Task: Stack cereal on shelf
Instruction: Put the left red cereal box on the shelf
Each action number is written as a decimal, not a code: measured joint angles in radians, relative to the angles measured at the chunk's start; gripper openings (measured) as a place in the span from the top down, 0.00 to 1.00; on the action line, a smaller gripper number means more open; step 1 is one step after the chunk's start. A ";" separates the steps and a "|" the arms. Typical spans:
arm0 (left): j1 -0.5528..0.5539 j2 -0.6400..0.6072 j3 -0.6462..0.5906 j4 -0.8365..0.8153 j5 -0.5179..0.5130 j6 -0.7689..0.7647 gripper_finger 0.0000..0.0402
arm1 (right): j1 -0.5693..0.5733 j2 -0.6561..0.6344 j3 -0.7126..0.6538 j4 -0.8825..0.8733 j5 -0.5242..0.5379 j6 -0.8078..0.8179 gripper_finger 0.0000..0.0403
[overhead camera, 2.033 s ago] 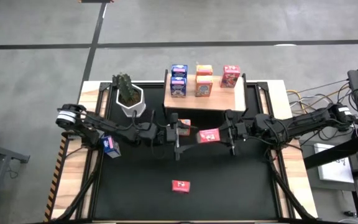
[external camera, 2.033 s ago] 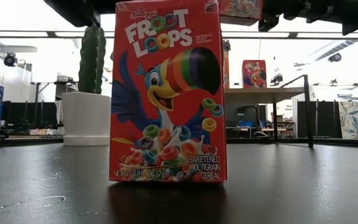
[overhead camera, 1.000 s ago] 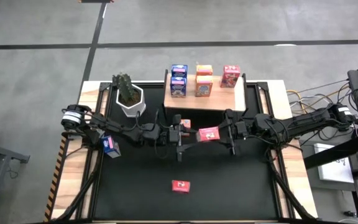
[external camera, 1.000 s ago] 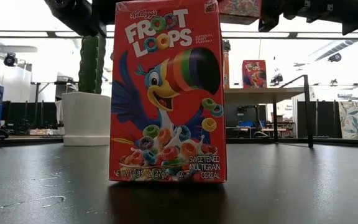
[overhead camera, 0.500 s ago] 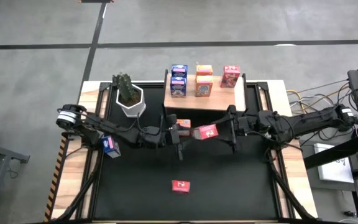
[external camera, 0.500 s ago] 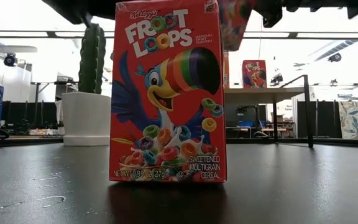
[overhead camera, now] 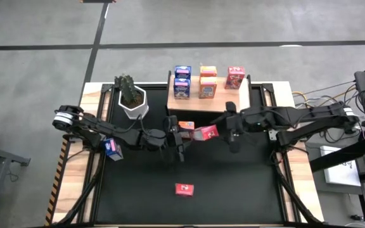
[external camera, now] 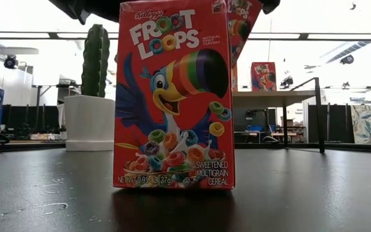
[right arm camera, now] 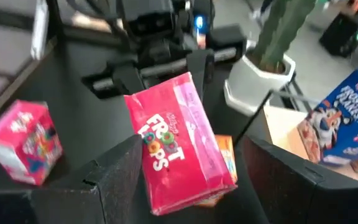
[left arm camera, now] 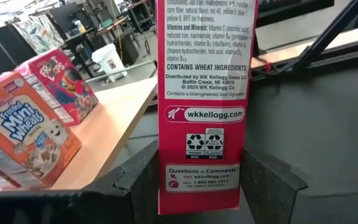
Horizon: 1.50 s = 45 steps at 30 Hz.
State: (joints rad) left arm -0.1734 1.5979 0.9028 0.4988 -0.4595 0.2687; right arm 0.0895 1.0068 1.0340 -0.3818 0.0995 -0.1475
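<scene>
The red box [overhead camera: 206, 132] has shifted toward the shelf [overhead camera: 224, 100] at twelve o'clock; the left gripper [overhead camera: 181, 135] clamps it, the right gripper [overhead camera: 228, 131] gapes open around it. A loose one-handed hold could let it tip

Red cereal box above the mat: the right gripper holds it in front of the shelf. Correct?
No: the left gripper holds the red cereal box in front of the shelf, as the left wrist view shows; the right gripper is open.
</scene>
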 joint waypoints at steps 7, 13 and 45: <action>0.001 0.001 -0.001 -0.003 -0.002 0.000 0.55 | 0.000 0.135 0.193 -0.225 0.005 -0.003 0.34; 0.001 0.001 0.000 0.008 -0.003 -0.005 0.55 | 0.000 0.204 0.314 -0.355 0.006 0.013 0.34; -0.003 -0.007 0.000 0.033 -0.003 0.034 0.38 | -0.035 0.240 0.405 -0.553 0.009 0.055 0.54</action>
State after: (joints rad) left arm -0.1763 1.5913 0.9031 0.5319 -0.4623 0.3031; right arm 0.0540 1.2468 1.4387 -0.9351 0.1084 -0.0926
